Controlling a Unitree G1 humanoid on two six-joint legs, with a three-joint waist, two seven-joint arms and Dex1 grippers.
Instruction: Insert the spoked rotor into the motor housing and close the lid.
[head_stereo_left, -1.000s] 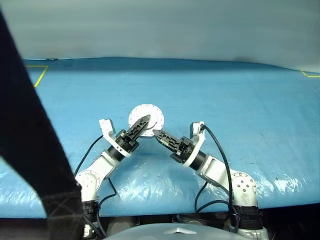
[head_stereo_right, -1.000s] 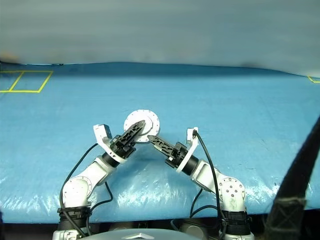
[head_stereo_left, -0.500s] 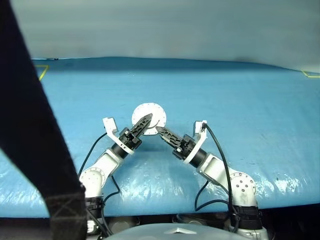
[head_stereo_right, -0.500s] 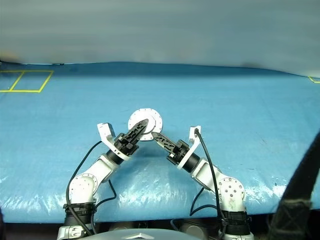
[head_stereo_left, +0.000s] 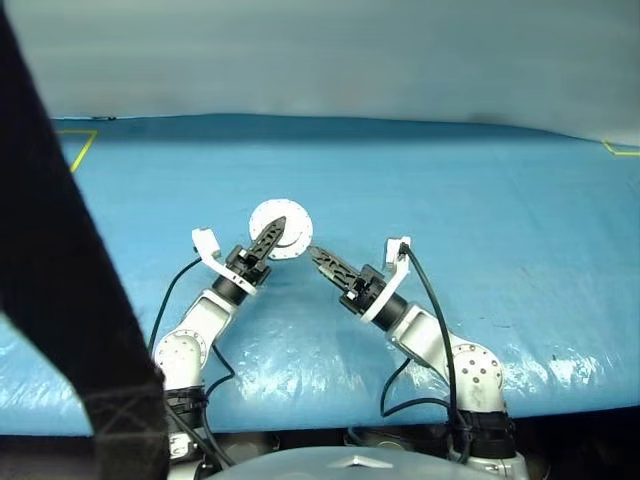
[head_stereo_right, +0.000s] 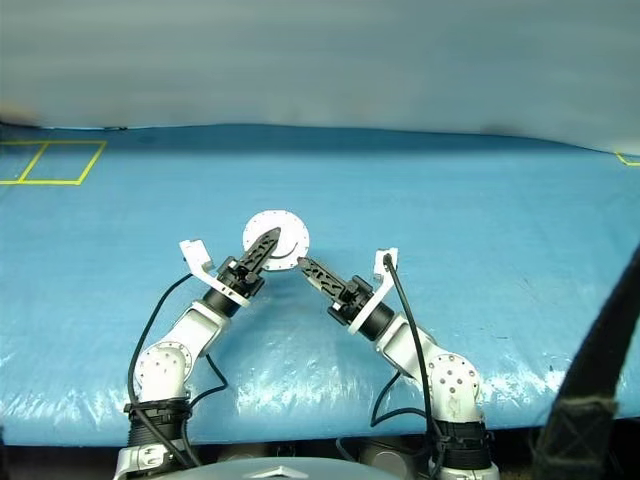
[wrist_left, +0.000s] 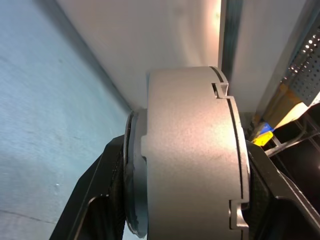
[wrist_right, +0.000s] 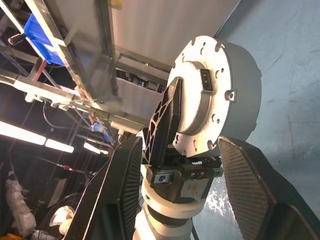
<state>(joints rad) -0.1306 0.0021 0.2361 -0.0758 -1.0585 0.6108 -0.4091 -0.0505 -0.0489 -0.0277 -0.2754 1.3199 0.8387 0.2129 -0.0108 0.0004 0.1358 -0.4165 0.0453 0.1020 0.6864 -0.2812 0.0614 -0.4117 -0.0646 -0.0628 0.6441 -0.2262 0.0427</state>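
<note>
left gripper (head_stereo_left: 272, 232): clenched on the motor housing (head_stereo_left: 285, 229); one black finger lies across its pale round face, the other is behind it. in the left wrist view the two fingers (wrist_left: 107, 190) press the two flat faces and the grey side wall stands between them.
right gripper (head_stereo_left: 318, 258): released, it holds nothing. its tip is just beside the lower right edge of the motor housing but apart from it. in the right wrist view its two fingers (wrist_right: 245, 185) stand wide and the housing shows in the gap between them, further away.
motor housing: a closed grey drum, lifted above the blue table cover (head_stereo_left: 480, 230) and held with a flat face towards the head camera. the face has a raised round middle, a small dark rectangular slot, and small holes and notches around the rim (wrist_right: 220, 100).
lid: in the left wrist view a thin seam (wrist_left: 235, 145) with small notches runs around the side wall; which part is the lid i cannot tell.
spoked rotor: i cannot tell where it is; the drum is closed.
arms: both reach in towards the motor housing, the left from its left side, the right from its right side and a little nearer the robot.
table cover: blue and shiny, with yellow tape lines (head_stereo_right: 50, 165) far to the left of the motor housing.
</note>
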